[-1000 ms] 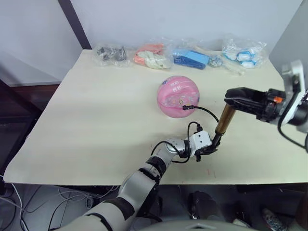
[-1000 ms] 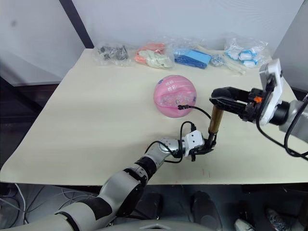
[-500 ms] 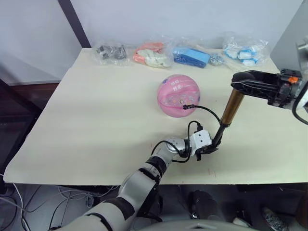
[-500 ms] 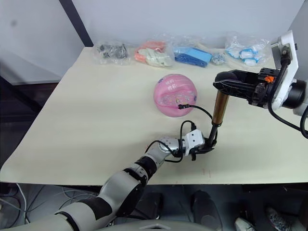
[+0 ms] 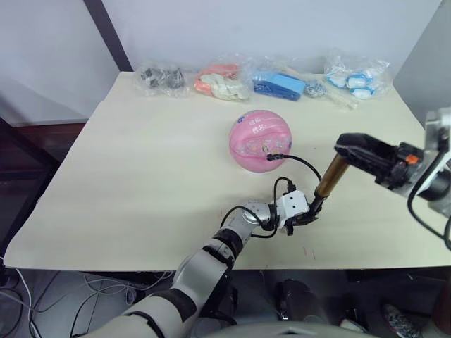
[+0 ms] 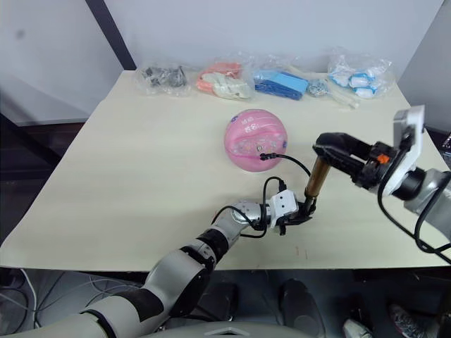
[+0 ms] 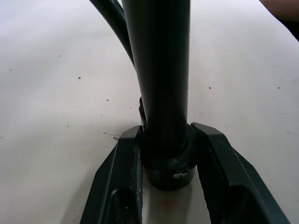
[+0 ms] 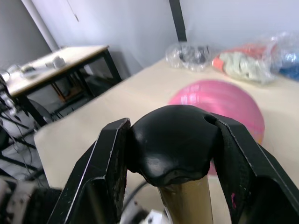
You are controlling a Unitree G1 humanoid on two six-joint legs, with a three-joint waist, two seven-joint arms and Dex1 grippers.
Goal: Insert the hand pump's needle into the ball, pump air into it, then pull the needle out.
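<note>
right gripper [image 5: 350, 148], clamped on the hand pump [image 5: 328, 177] handle, is coming back down after rising half a second ago, pressing the gold barrel toward the base between the left gripper [image 5: 308, 212] fingers.

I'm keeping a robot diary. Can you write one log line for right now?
step: pumping | left gripper: clamps gold-brass hand pump base | right gripper: grips handle | needle: in pink rubber ball

Cream table [image 5: 141, 162] against pale wall [image 5: 282, 28] — dark desk [image 8: 56, 58] beyond, cables on floor [image 5: 42, 299].
</note>
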